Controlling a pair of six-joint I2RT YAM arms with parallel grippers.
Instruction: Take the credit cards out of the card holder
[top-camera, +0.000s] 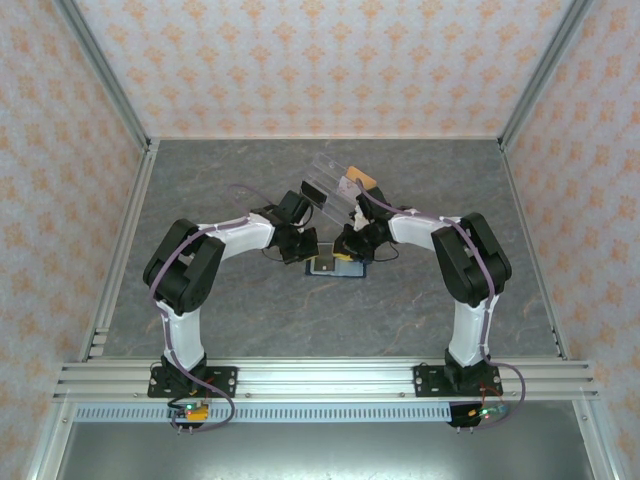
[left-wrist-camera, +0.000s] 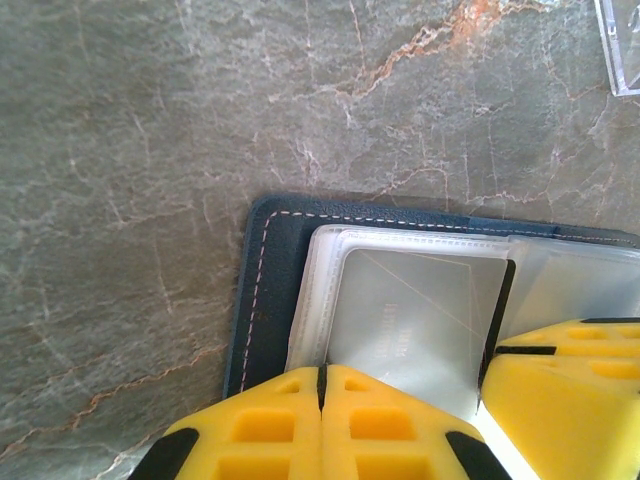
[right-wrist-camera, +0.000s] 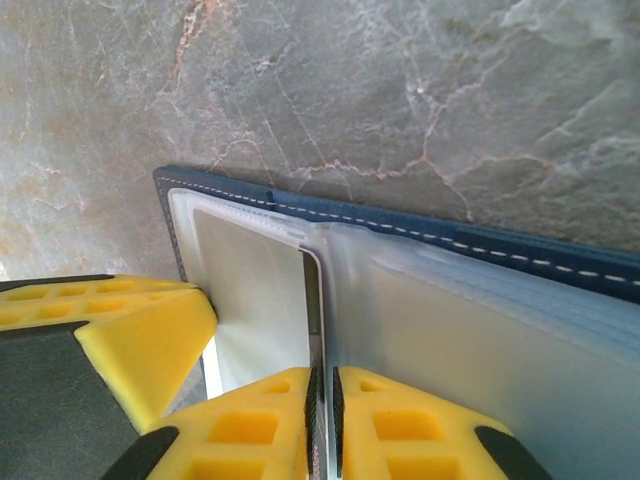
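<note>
The navy card holder (top-camera: 335, 266) lies open on the grey table between both arms, its stitched cover (left-wrist-camera: 275, 280) (right-wrist-camera: 420, 220) under clear pockets. A whitish credit card (left-wrist-camera: 420, 310) (right-wrist-camera: 250, 300) sits in a raised pocket leaf. My left gripper (top-camera: 312, 252) (left-wrist-camera: 322, 375) is shut, its tips against the near edge of that leaf; I cannot tell whether anything is pinched. My right gripper (top-camera: 350, 250) (right-wrist-camera: 325, 375) is part open around the thin rounded edge of the card, which stands upright between its pads. One of its fingers (left-wrist-camera: 560, 390) shows at the card's right side.
A clear acrylic box (top-camera: 328, 185) (left-wrist-camera: 622, 50) stands just behind the card holder, with an orange-tan card (top-camera: 363, 180) at its right end. Patterned walls with metal frame posts (top-camera: 110, 90) close off three sides.
</note>
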